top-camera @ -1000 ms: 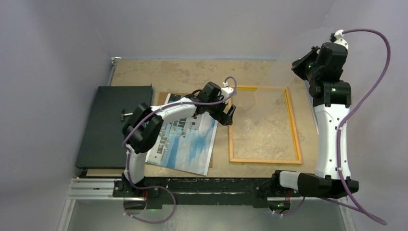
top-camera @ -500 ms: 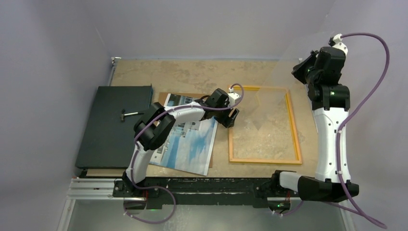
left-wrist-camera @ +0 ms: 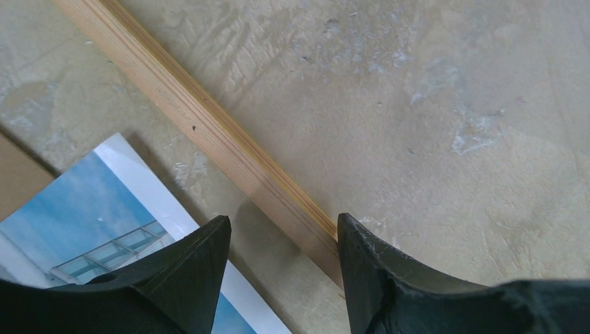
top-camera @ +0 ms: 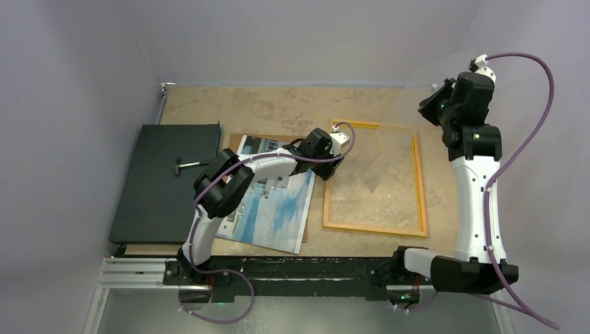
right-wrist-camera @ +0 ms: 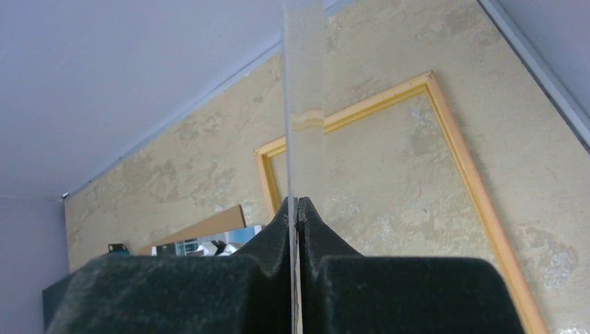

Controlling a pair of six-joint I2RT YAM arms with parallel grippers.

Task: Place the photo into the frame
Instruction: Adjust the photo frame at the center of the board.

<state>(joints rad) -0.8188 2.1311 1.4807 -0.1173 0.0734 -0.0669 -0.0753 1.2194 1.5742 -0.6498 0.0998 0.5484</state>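
Frame [top-camera: 421, 182] newly askew, near end leftward.

Bare tabletop [top-camera: 278, 104] is left open inside the frame [top-camera: 422, 181] and along the far edge. The frame's left rail is straddled by the left gripper [left-wrist-camera: 282, 236], jaws apart, with the photo [left-wrist-camera: 104, 202] just beside it across a narrow strip. The photo's far part is crossed by the left arm [top-camera: 261, 163]. Room above the frame is barred by a clear pane [right-wrist-camera: 304, 83] pinched in the right gripper [right-wrist-camera: 298, 209]. The left side is occupied by a black panel [top-camera: 160, 181].
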